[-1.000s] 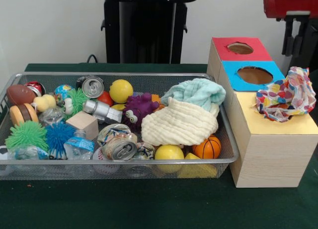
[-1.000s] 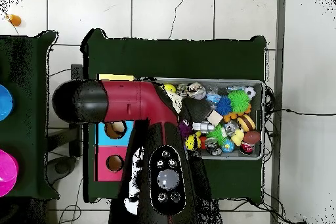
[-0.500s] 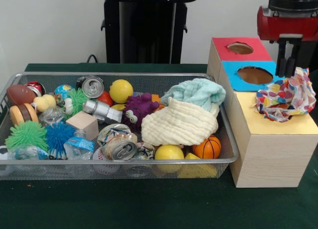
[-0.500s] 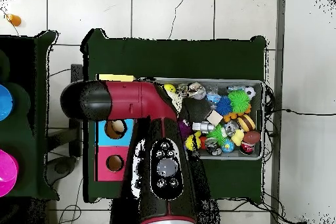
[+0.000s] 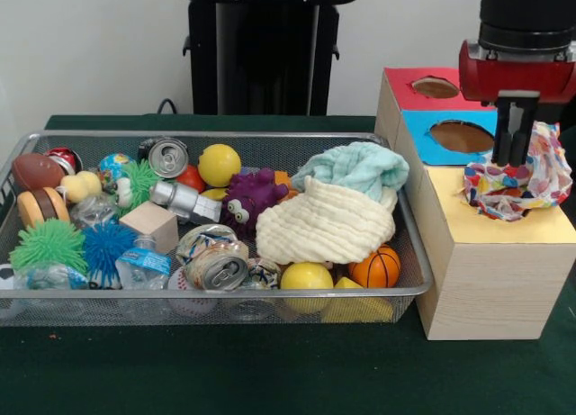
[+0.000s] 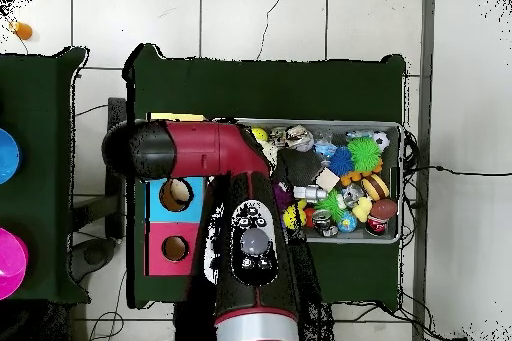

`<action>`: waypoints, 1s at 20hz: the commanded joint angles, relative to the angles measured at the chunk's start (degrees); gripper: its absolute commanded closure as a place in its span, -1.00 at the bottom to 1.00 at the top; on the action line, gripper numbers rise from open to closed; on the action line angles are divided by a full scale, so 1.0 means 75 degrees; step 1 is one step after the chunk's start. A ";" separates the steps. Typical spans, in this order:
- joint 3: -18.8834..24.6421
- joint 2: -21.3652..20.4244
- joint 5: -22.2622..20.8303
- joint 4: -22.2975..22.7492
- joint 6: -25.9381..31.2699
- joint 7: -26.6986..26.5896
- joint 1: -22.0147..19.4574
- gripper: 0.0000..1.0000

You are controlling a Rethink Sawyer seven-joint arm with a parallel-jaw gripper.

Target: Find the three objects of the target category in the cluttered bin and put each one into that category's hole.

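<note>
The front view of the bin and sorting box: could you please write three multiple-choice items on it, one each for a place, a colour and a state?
1. Where does the patterned cloth lie?
A. in the wire bin
B. on the box's yellow section
C. on the red section

2. What colour is the section between the red and yellow ones?
A. blue
B. green
C. white

3. How does the gripper stand?
A. down at the patterned cloth
B. inside the bin
C. over the red hole

Answers: 1 B, the cloth is bunched on the yellow top; 2 A, the middle panel is blue; 3 A, its tips reach the cloth's upper edge.
</note>
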 commanded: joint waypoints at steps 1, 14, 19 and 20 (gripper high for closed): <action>0.0003 0.0490 -0.0142 0.0042 -0.0467 0.1041 -0.0023 1.00; -0.0420 0.1457 0.0022 -0.0367 -0.1286 0.1553 0.0441 1.00; -0.0420 0.1701 0.0137 -0.0357 -0.1618 0.1486 0.0421 1.00; -0.0390 0.1779 0.0146 -0.0366 -0.1708 0.1442 0.0382 1.00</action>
